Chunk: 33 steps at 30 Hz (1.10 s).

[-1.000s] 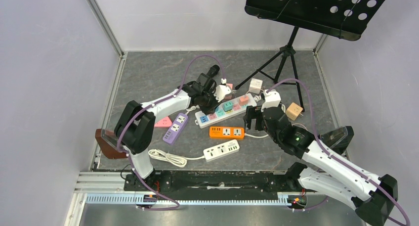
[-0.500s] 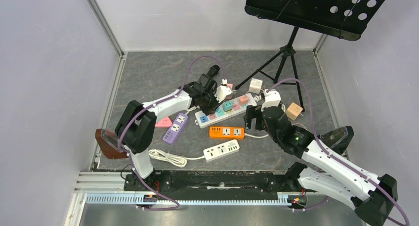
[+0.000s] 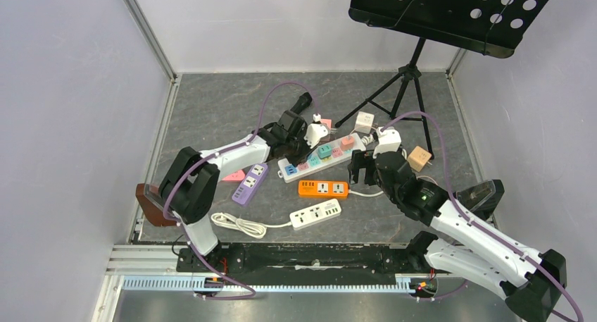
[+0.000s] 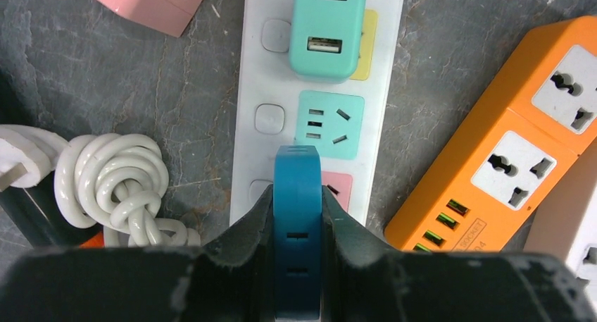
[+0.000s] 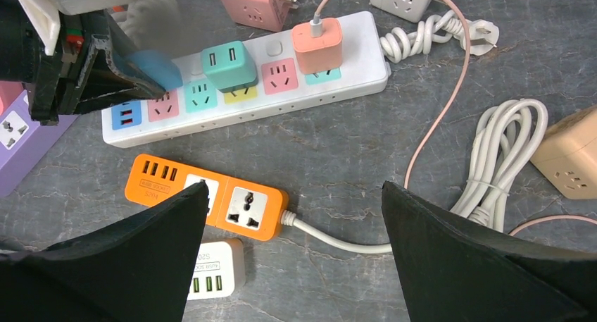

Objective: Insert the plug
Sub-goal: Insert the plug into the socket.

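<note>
To the left of the white power strip, near its left end, a purple strip lay flat. At that same left end was the left gripper. Its jaws were closed narrowly on a blue plug, with one finger pressing on each side of it. The blue plug was over the white power strip, and its front end was at the pink socket, the one next to the teal socket. I could not tell whether its pins were already inside the socket, because the plug body hid them. A coiled white cable lay just beside the long edge of the white power strip.

Further right on the white power strip, a teal adapter sat in a socket near the middle. A salmon charger sat in a socket near the right end, and a thin pink wire went away from it. An orange strip lay on the near side of the white power strip, close to it but apart. The right gripper hung on that near side too, toward the right end of the white power strip. Its jaws stood wide apart and held nothing. To the right of the white power strip, apart from it, stood a beige cube.
</note>
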Tool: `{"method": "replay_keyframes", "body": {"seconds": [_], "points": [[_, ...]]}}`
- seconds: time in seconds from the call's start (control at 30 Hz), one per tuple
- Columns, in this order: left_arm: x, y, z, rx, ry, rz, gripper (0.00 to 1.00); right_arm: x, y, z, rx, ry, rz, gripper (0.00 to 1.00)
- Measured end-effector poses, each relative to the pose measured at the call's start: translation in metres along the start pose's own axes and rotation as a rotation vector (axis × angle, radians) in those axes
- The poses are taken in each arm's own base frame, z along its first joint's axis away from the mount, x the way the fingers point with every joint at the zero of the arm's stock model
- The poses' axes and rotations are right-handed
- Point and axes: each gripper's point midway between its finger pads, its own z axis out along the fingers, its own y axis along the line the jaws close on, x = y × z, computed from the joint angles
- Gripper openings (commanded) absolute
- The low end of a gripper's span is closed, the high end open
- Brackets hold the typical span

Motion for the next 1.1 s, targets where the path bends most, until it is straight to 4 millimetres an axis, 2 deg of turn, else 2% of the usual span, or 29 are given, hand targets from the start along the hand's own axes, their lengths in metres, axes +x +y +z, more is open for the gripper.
{"method": "replay_keyframes", "body": {"seconds": [0.33, 0.63, 0.83, 0.97, 1.1], "points": [[0.0, -0.006, 0.0, -0.037, -0.057, -0.19, 0.02, 0.009, 0.002, 0.003, -0.017, 0.022, -0.005, 0.94], [-0.006, -0.016, 0.005, -0.082, -0.075, -0.237, 0.02, 0.027, 0.004, 0.015, -0.018, 0.07, -0.01, 0.94], [-0.009, -0.027, 0.007, -0.101, -0.119, -0.206, 0.02, 0.045, 0.001, 0.021, -0.01, 0.114, -0.009, 0.94], [-0.005, -0.04, 0.014, -0.102, -0.104, -0.156, 0.02, 0.044, 0.0, 0.022, -0.009, 0.11, 0.0, 0.94], [-0.008, -0.043, 0.018, -0.114, -0.105, -0.139, 0.02, 0.041, 0.0, 0.022, -0.008, 0.101, 0.007, 0.94]]}}
